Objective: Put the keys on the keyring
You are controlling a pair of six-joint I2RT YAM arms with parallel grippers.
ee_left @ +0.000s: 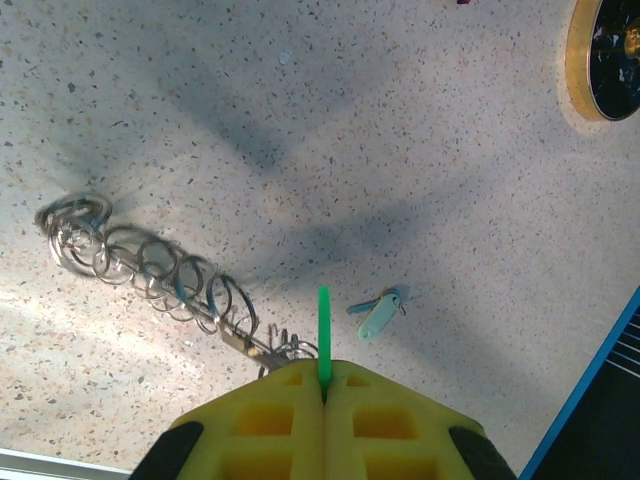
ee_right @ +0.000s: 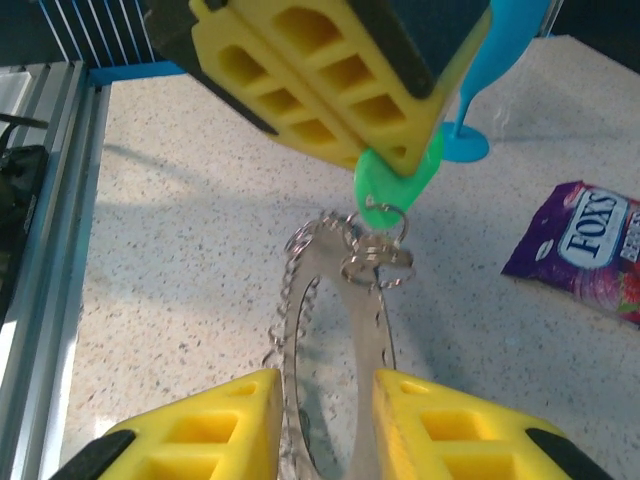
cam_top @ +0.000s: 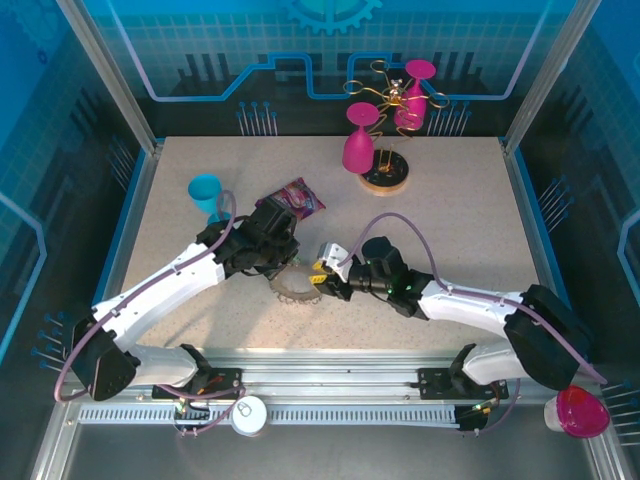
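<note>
Green key: pinched by its head between the closed fingers of the left gripper and held off the table, just above the top rim of the keyring. Its small split ring hangs down among the rim's wire loops.
Keyring: toward the near edge of the table, a little left of the middle. Its rim is close by the fingertips of the right gripper. Whether it lies flat or is tipped up I cannot tell.
Right gripper: jaws partly apart, close by the rim. Whether they pinch it, only straddle it or stop short of it I cannot tell.
Pale grey-green key: flat on the table near the keyring but apart from it, touched by neither gripper and joined to nothing.
Done, as I judge it: the green key has been picked up and brought to the ring, with the other gripper close by to steady the ring.
Unsure: whether the split ring is already hooked through a loop; the wires are too fine and tangled to read.
Left: seat the green key on a loop and let go, then fetch the pale key and thread it too. Less than half done, by my reckoning.
</note>
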